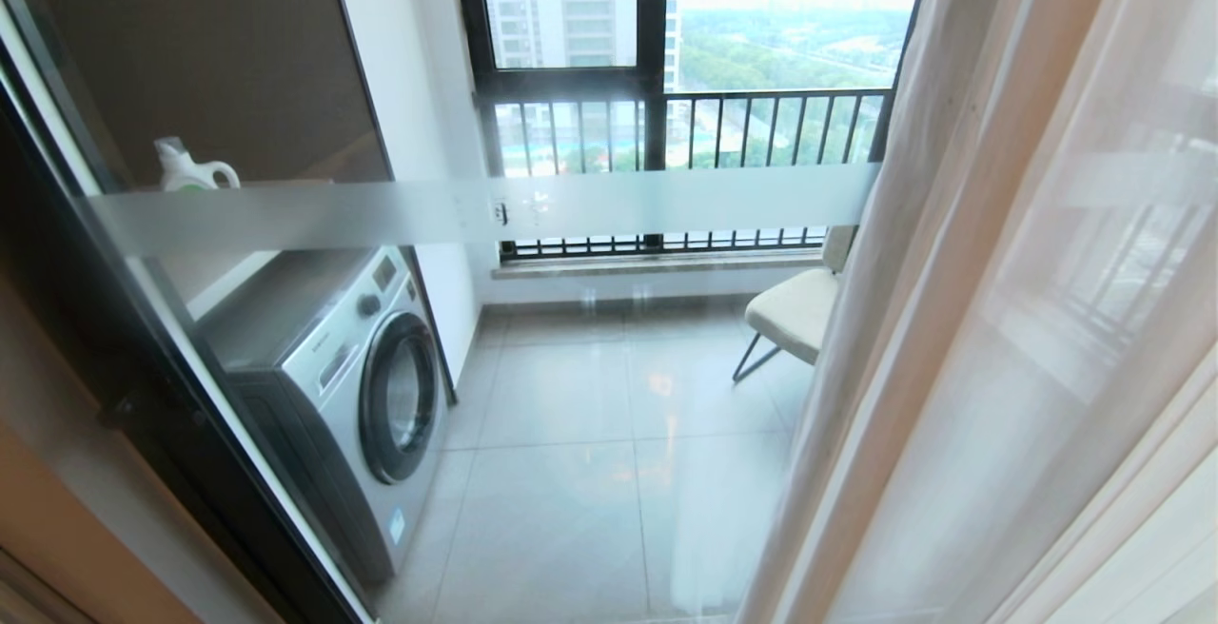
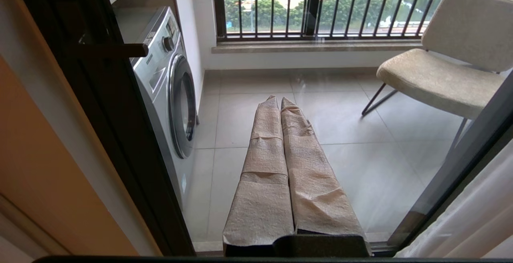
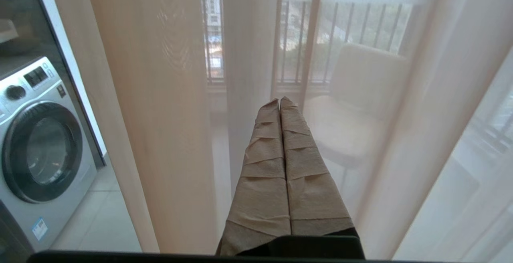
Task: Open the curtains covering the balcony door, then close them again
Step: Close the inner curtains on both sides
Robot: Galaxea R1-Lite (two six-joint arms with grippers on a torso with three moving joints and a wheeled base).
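Curtains before right hand

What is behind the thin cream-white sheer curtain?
Through the thin cream-white sheer curtain a pale cushioned chair and dark railing bars show faintly. The chair's legs and the floor beneath it cannot be made out.

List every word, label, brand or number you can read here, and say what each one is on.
None can be read.
Washing machine: brand mark on the front panel, too small to read.
Its display and the sticker low on its front: blurred.
Detergent bottle: no label visible.
Balcony door: frosted band, no text.
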